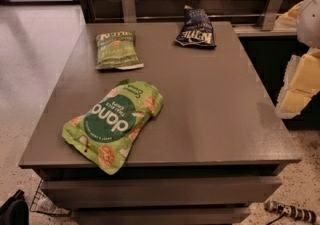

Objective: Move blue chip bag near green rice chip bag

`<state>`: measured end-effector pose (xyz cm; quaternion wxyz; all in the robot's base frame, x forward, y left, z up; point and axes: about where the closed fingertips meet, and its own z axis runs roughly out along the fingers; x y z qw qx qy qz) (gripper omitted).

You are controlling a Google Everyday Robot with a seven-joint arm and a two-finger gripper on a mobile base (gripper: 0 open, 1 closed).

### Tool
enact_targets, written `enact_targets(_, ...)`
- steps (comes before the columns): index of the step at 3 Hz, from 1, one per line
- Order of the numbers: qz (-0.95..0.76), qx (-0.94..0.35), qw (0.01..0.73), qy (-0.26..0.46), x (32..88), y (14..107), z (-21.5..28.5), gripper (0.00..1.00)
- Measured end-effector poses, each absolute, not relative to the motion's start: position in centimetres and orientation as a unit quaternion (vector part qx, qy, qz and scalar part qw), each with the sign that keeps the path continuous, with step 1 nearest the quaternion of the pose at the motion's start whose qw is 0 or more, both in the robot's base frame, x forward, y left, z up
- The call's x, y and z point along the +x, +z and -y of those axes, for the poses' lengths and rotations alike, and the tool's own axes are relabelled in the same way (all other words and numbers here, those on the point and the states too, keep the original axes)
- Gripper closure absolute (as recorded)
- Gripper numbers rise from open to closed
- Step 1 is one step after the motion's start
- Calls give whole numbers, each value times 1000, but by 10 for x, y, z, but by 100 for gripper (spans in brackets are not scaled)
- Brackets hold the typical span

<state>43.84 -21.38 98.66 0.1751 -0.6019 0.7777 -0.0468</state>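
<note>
The blue chip bag [196,29], dark navy with white block letters, lies at the far right of the grey table [215,114]. The green rice chip bag [115,124], a large light-green pouch with a dark-green circle and pictured round chips, lies flat near the table's front left. My gripper [296,100] shows as white and cream-yellow parts at the right edge of the view, off the table's right side. It is well apart from both bags and holds nothing that I can see.
A smaller dark-green chip bag [117,49] lies at the far left of the table. A wooden wall with metal brackets [127,1] runs behind it. A power strip [290,212] lies on the floor at the front right, and a black object [12,211] at the front left.
</note>
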Motion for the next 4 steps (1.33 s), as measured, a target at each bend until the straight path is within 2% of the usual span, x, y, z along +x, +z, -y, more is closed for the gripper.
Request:
enact_targets(2,-796,-577,172,-58,452,993,229,0)
enact_targets(3,-848,-483,199,-84,525,1006,277,0)
enact_targets(4,-866,-403,284,-82,585,1029,301,0)
